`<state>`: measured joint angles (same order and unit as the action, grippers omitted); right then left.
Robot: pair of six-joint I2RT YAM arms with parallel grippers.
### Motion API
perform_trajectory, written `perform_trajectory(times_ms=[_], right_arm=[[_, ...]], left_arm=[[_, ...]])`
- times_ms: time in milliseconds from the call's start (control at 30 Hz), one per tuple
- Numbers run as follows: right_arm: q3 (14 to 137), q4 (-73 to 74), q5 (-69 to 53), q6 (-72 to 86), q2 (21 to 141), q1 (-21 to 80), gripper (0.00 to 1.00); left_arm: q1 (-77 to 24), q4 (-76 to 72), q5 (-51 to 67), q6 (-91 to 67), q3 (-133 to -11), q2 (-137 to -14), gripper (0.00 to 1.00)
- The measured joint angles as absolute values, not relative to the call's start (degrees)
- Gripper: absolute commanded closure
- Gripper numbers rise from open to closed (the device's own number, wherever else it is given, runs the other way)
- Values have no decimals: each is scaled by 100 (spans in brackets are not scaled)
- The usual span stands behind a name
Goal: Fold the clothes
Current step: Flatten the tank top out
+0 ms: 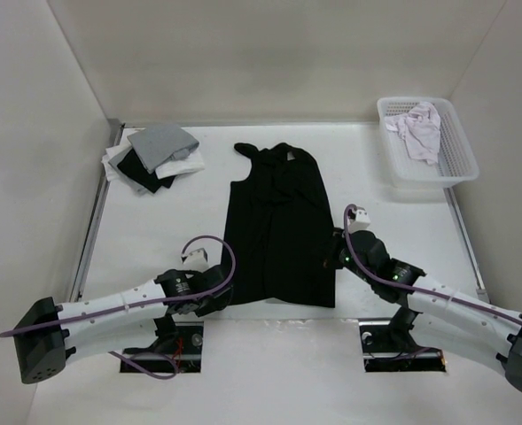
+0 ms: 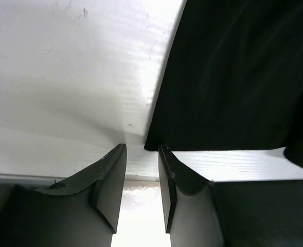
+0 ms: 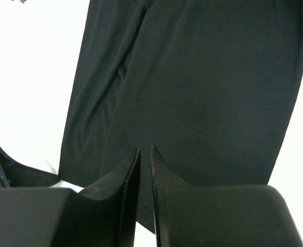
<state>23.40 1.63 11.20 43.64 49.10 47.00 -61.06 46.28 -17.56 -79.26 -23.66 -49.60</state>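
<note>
Clothes (image 1: 278,230) partly beneath right gripper (image 1: 335,253)

Right wrist view: black top (image 3: 202,92) cut off by the upper edge. Right gripper (image 3: 145,150) tips over it; grip on fabric not discernible.
Top view: left gripper (image 1: 221,299) fingertips masked by its own wrist at the top's near-left corner.
Worktop's far-left corner: garment stack (image 1: 154,158), lower layers covered.

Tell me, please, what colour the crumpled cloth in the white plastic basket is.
The crumpled cloth is pale pinkish-white, clearest in the top external view.
</note>
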Motion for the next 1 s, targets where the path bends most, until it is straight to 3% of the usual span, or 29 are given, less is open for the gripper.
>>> perform_trajectory(times_ms=[633,867,1000], right_arm=[[2078,266,1179,4659,4578,4956,78],[2078,266,1181,4678,4578,4958,78],[2078,285,1184,4683,4556,4958,66]], left_arm=[[-5662,4307,-1702,-8047,-2126,-4547,75],[-5588,4062,-1621,-7970,-2021,-4580,89],[-5592,3905,-1527,-7946,-1973,-4580,99]])
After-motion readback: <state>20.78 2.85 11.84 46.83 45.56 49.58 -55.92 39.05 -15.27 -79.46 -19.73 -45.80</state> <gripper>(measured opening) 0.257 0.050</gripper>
